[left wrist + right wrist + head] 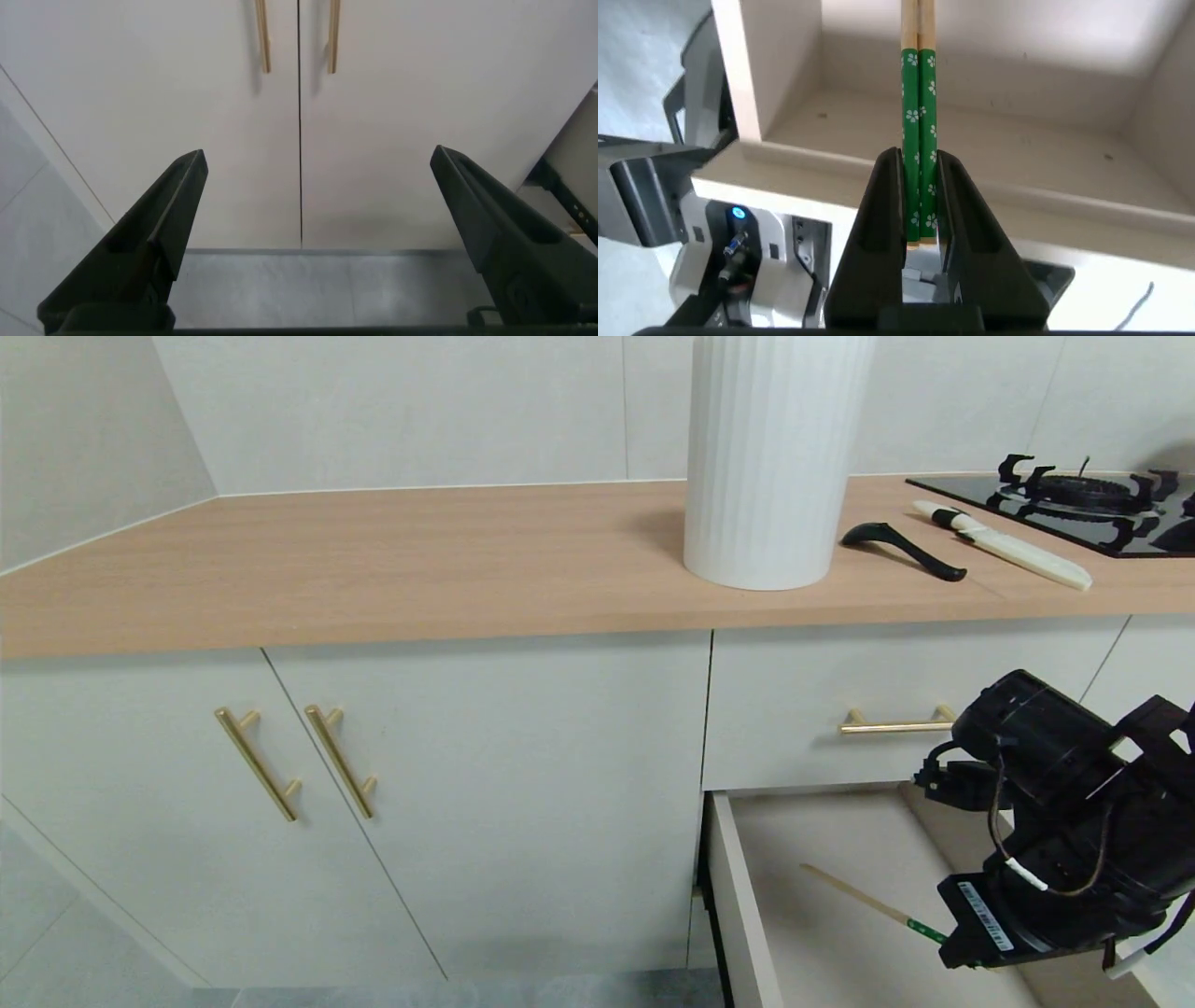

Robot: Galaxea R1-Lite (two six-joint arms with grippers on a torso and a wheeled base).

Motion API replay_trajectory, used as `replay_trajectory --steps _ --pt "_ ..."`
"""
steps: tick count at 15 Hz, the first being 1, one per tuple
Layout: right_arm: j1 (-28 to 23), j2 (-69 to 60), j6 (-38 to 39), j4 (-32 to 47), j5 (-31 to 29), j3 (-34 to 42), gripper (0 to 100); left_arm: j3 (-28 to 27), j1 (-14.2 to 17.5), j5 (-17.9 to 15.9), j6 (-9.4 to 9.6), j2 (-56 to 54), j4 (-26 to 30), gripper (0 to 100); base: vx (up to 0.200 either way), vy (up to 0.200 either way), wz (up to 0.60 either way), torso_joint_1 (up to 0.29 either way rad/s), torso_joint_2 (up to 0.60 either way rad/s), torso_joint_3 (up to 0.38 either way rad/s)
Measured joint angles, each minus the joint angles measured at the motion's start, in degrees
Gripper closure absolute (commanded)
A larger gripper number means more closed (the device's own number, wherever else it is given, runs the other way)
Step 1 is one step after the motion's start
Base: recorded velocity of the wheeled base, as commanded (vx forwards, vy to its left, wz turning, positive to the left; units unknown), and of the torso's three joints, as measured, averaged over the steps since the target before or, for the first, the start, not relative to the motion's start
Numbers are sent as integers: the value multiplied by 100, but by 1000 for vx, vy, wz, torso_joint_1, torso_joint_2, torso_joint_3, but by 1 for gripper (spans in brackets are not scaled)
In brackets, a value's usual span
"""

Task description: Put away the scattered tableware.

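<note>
Right gripper clamped on chopsticks, I confirm | chopsticks: paired pale wood, green flower-printed butt ends, extending over open drawer | left gripper: spread wide, empty, facing cabinet doors

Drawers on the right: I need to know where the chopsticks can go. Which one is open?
The lower drawer, pulled out beneath the closed upper drawer with the gold handle. The right gripper holds green-ended chopsticks pointing into it.
</note>
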Motion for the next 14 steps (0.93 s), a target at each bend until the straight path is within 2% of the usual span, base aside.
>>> replay_trajectory --steps 2,6,9,12,14 --pt "0 2 1 -580 -172 155 100 0 -2 -1 0 0 0 0 0 0 0 0 0 0" --pt "-21 283 -43 -2409 -472 1073 100 0 0 0 0 -2 0 0 0 0 0 0 0 0" --pt "-78 859 -82 -3101 -571 1401 100 0 0 -1 0 -2 0 0 0 0 0 0 0 0" --pt "-179 1353 -93 -4320 -579 1770 100 -2 0 -4 0 -2 -2 0 0 0 0 0 0 0" --pt "-205 1620 -106 -4718 -581 1955 100 -2 0 -1 2 -2 0 0 0 0 0 0 0 0"
